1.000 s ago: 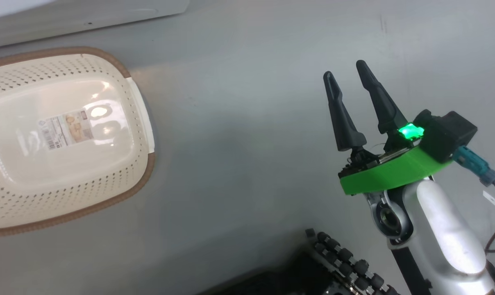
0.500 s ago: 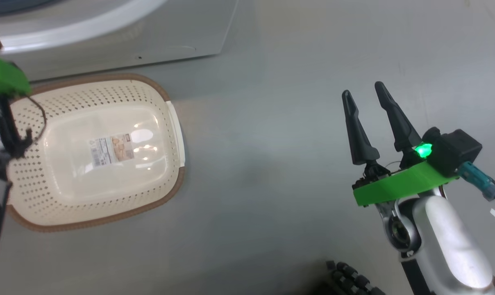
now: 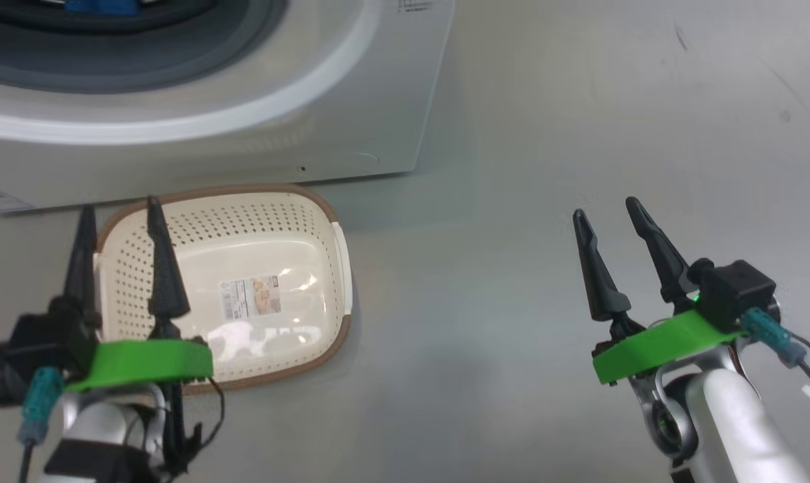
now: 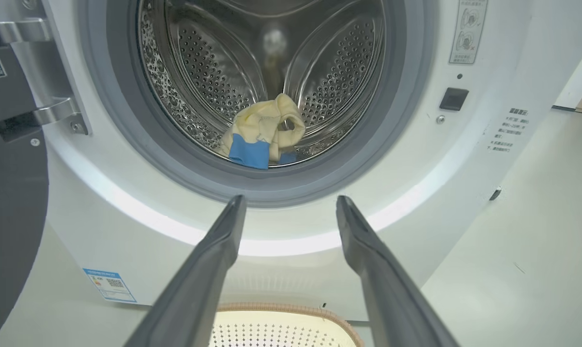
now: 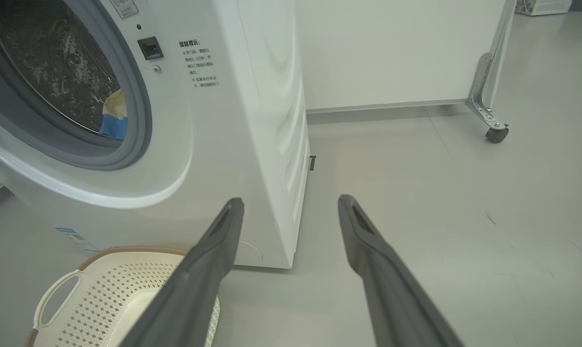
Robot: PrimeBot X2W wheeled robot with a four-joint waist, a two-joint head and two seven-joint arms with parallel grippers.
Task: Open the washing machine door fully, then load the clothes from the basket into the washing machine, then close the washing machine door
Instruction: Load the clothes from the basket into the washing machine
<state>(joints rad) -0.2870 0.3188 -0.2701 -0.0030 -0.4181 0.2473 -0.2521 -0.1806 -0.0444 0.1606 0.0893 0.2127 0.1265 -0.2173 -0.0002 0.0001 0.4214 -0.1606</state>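
Already the clothes (image 4: 264,132) lie inside the drum (image 4: 214,86) of the washing machine (image 3: 351,107), a cream-yellow bundle with a blue patch just behind the grey gasket (image 4: 127,130), and the washing machine door (image 4: 11,217) stands swung open at the left of the left wrist view. The basket (image 3: 257,215) sits on the floor (image 3: 512,168) close before the machine, its bottom bare but for a label (image 3: 251,298). Over its left edge hangs the left gripper (image 3: 120,206), the right gripper (image 3: 605,207) over floor well apart, both spread, holding nothing.
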